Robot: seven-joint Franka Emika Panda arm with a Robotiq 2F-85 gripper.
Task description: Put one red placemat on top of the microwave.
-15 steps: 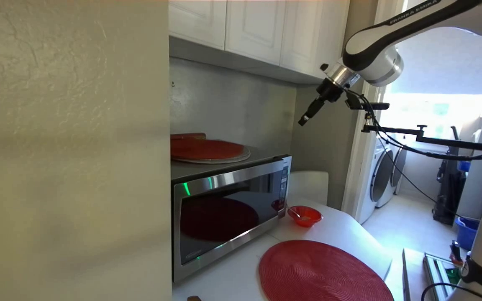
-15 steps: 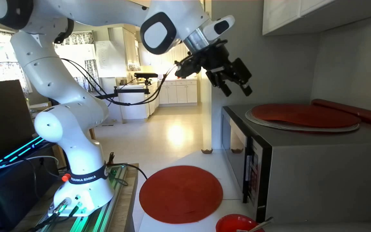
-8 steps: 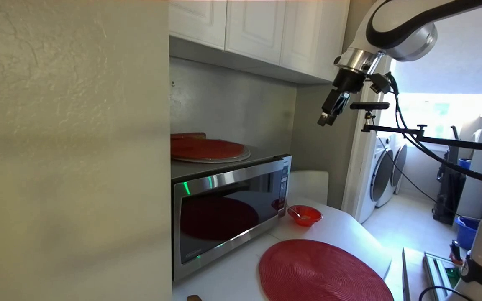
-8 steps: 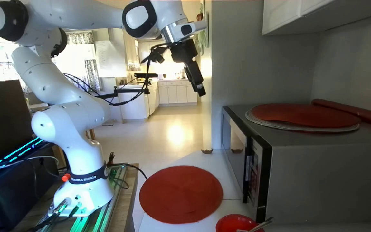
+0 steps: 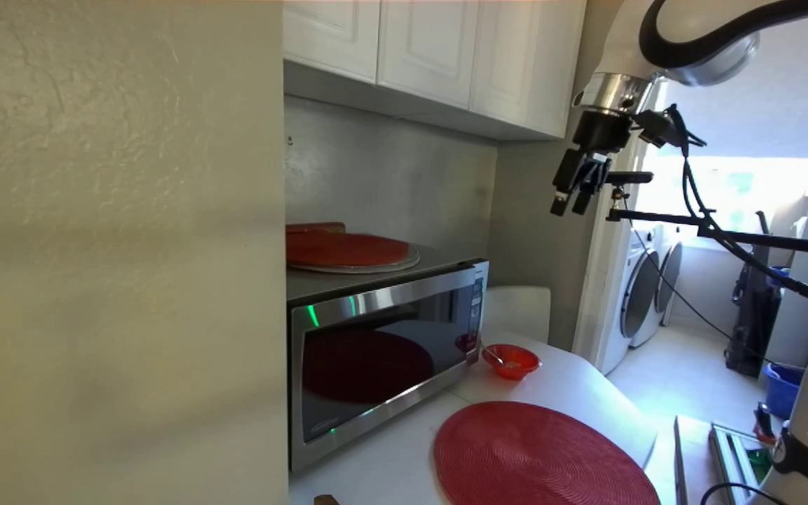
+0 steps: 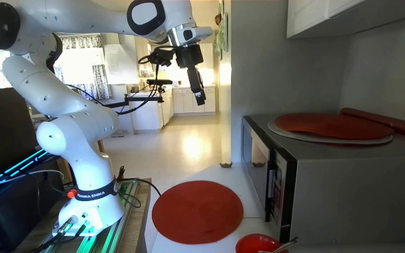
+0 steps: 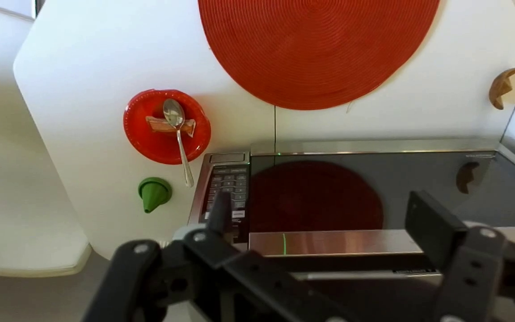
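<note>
A round red placemat (image 5: 544,456) lies flat on the white table in front of the microwave (image 5: 390,414); the mat also shows in an exterior view (image 6: 197,212) and in the wrist view (image 7: 315,53). Another red placemat (image 6: 332,124) lies on top of the microwave (image 6: 357,196), over pale round mats. It shows edge-on in an exterior view (image 5: 348,250). My gripper (image 5: 569,205) is open and empty, high above the table and pointing down. In the wrist view its fingers (image 7: 322,205) stand wide apart with the microwave (image 7: 329,243) beyond them. It touches nothing.
A red bowl (image 7: 166,147) with a spoon stands by the microwave's control-panel corner. A green cone (image 7: 154,193) is beside it. A red roll (image 6: 389,123) lies behind the mats on the microwave. White cabinets (image 5: 425,49) hang above. A camera arm (image 6: 135,100) stands behind the robot's arm.
My gripper has moved back from near the microwave top toward the robot's base. It has turned and now points more steeply down. The placemats, bowl and microwave have not moved.
</note>
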